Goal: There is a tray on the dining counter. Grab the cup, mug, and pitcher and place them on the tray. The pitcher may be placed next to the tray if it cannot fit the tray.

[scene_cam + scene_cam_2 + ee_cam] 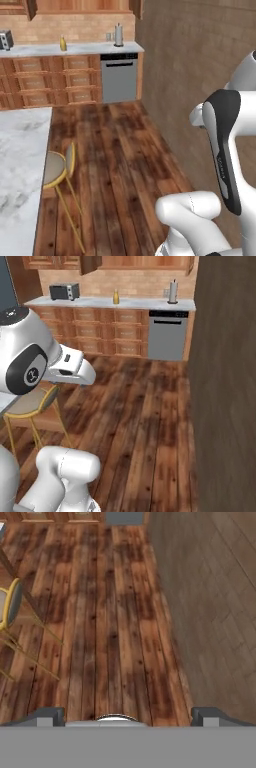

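My gripper is open, its two dark fingertips set wide apart with nothing between them. It looks down at bare wooden floor. The dining counter runs along the left as a white-grey marble slab. Far off on the back counter stands a small mustard-yellow bottle shape with a pale neck, which looks like the pitcher. The tray, the cup and the mug are out of view.
A yellow-framed stool stands beside the dining counter. A dark wood wall closes the right side. The back counter holds a toaster and a paper towel roll above a dishwasher.
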